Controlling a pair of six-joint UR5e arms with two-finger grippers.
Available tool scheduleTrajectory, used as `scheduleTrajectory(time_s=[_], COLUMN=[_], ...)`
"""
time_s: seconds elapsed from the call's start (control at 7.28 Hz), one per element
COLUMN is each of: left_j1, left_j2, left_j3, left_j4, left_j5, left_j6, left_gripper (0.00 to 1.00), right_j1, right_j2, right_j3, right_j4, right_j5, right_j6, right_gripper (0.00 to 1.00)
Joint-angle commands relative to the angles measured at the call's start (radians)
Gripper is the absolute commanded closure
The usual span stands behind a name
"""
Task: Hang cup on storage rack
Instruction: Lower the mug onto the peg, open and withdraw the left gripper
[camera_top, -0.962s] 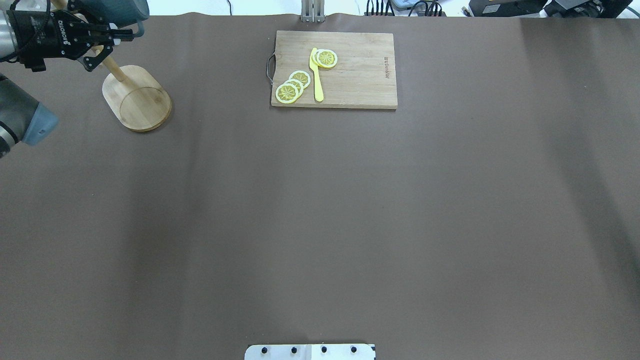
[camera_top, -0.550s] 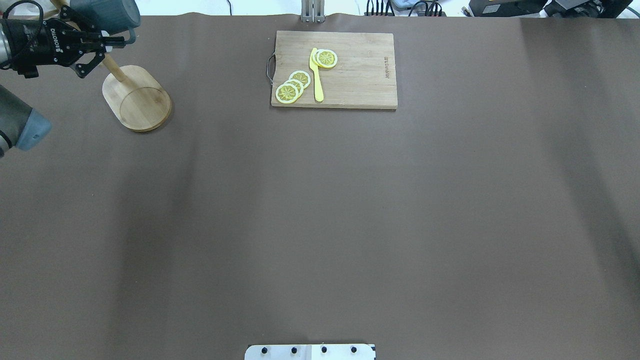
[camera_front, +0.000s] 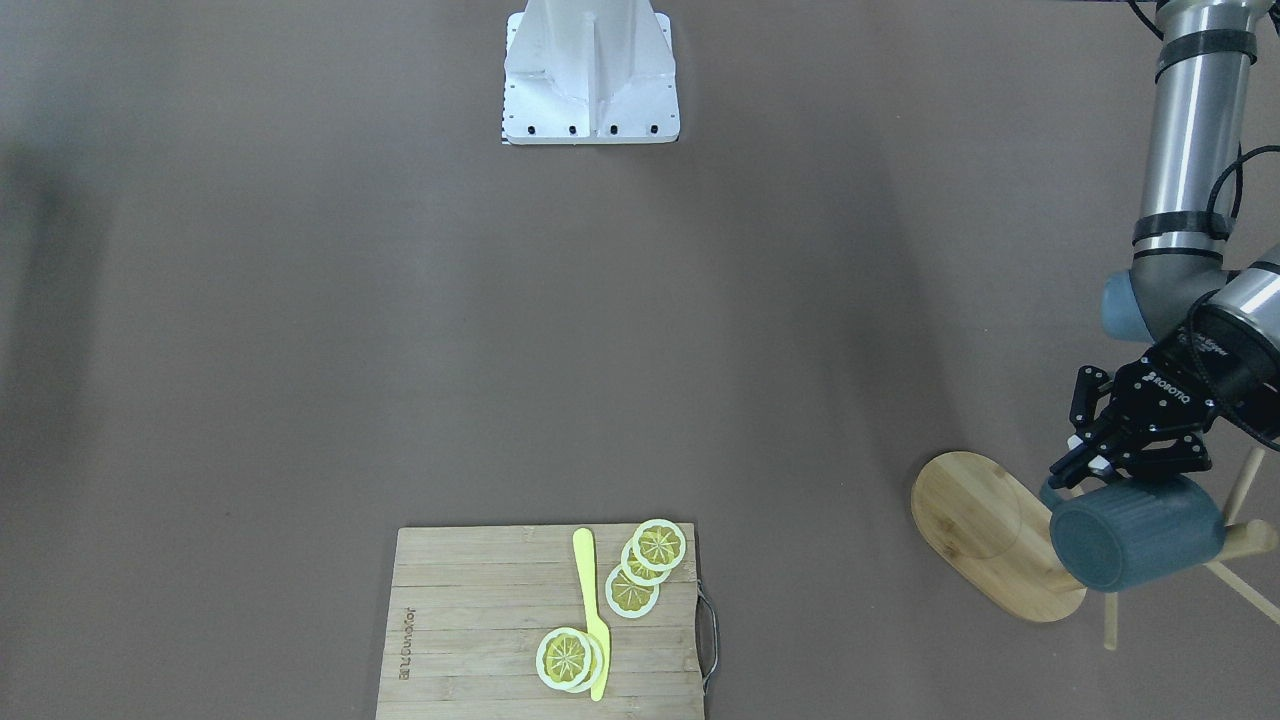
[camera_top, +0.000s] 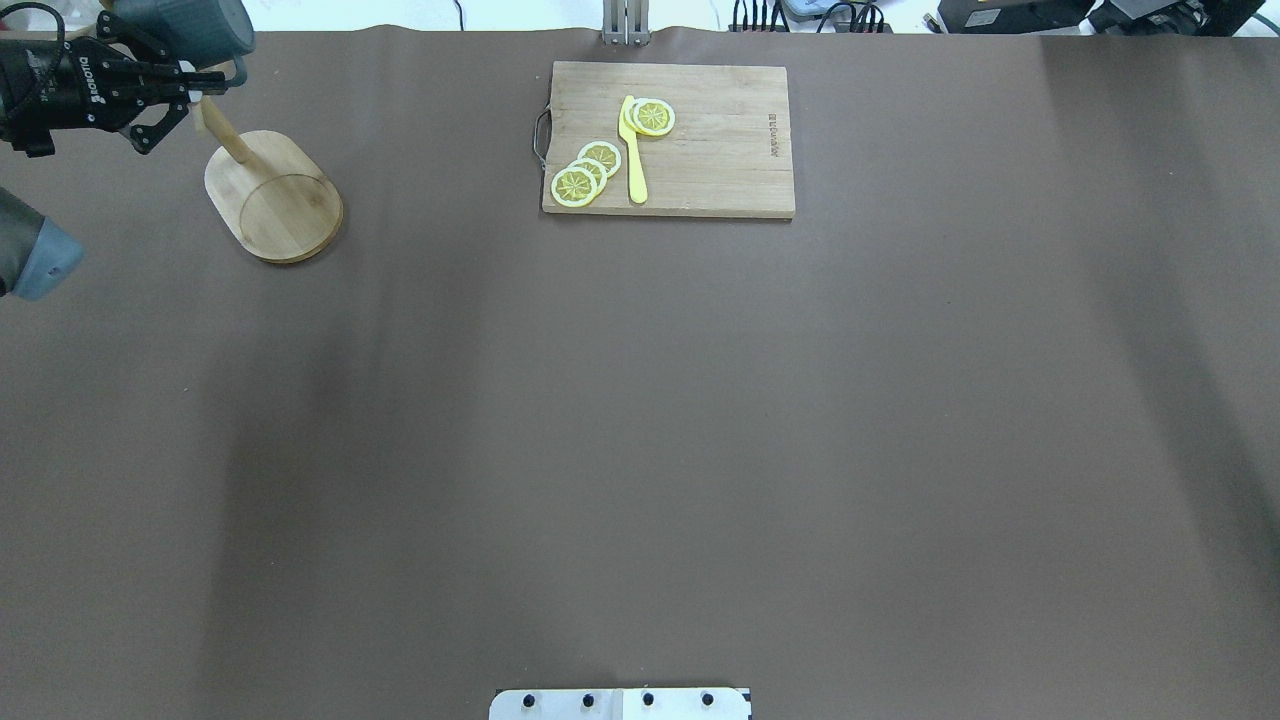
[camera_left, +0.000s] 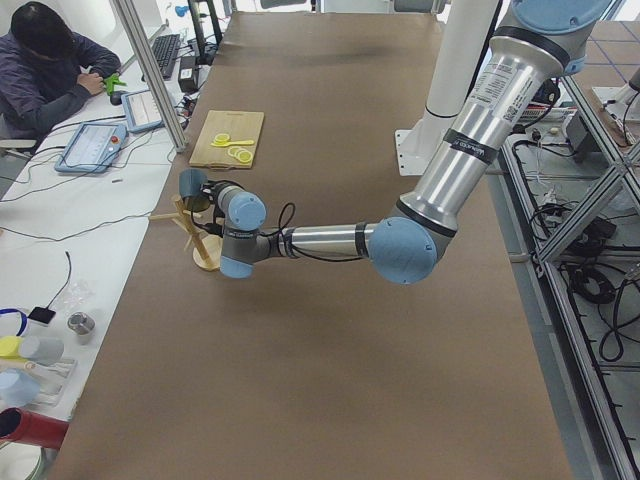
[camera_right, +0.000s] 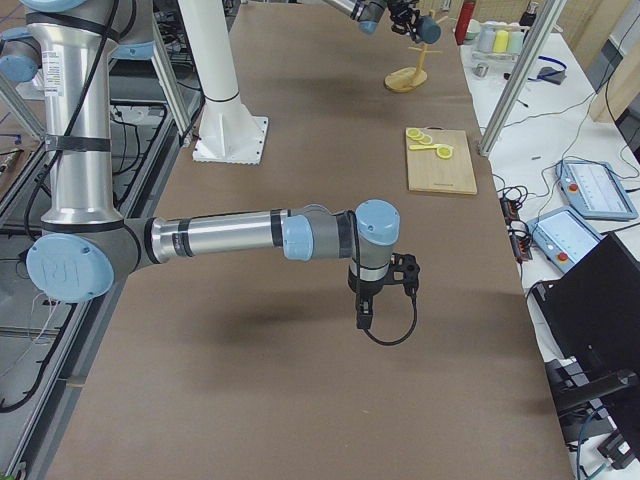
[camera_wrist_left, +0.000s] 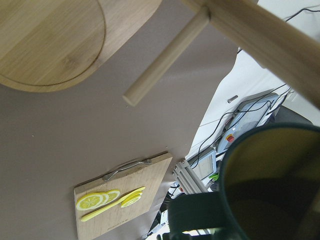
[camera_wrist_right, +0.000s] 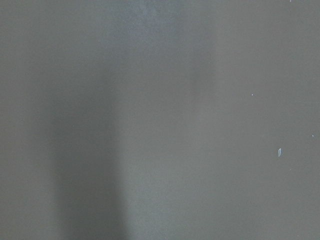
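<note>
The slate-blue ribbed cup (camera_front: 1135, 532) lies on its side in the air, among the pegs of the bamboo storage rack (camera_front: 985, 530). My left gripper (camera_front: 1080, 468) is shut on the cup's handle, high above the rack's oval base. In the overhead view the cup (camera_top: 190, 25) is at the far left corner, my left gripper (camera_top: 205, 85) beside the rack's post (camera_top: 225, 138). The left wrist view shows the cup's dark mouth (camera_wrist_left: 270, 185) below a peg (camera_wrist_left: 167, 57). My right gripper (camera_right: 365, 305) shows only in the exterior right view, over bare table; it is open.
A rectangular cutting board (camera_top: 668, 140) with lemon slices (camera_top: 585, 172) and a yellow knife (camera_top: 633, 150) lies at the far middle of the table. The robot's white base plate (camera_front: 590, 70) stands at the near edge.
My left gripper has moved left in the overhead view, carrying the cup with it. The rack and the cutting board have not moved.
</note>
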Motion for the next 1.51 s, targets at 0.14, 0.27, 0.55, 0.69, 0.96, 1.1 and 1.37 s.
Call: scheduleTrajectory(time_s=[0.14, 0.27, 0.55, 0.69, 0.96, 1.1, 1.37], left_j1=[0.001, 0.002, 0.002, 0.001, -0.001, 0.001, 0.001], left_j2=[0.007, 0.005, 0.005, 0.005, 0.011, 0.042, 0.051], left_j3=[0.003, 0.001, -0.012, -0.029, -0.103, -0.193, -0.31], left_j4=[-0.007, -0.007, -0.009, -0.011, -0.011, -0.012, -0.011], left_j5=[0.031, 0.033, 0.033, 0.033, 0.026, 0.02, -0.094], left_j6=[0.139, 0.141, 0.142, 0.141, 0.141, 0.147, 0.211], left_gripper=[0.02, 0.01, 0.01, 0.01, 0.01, 0.01, 0.01], right_j1=[0.001, -0.001, -0.001, -0.001, -0.001, -0.001, -0.001], right_j2=[0.003, 0.003, 0.003, 0.003, 0.001, 0.001, 0.001], right_j3=[0.0, 0.0, 0.0, 0.0, -0.003, -0.003, -0.006], right_j4=[0.0, 0.0, 0.0, 0.0, 0.0, 0.0, 0.0], right_j5=[0.001, 0.001, 0.001, 0.001, 0.001, 0.001, 0.001], right_j6=[0.002, 0.002, 0.002, 0.002, 0.003, 0.003, 0.005], right_gripper=[0.0, 0.0, 0.0, 0.0, 0.0, 0.0, 0.0])
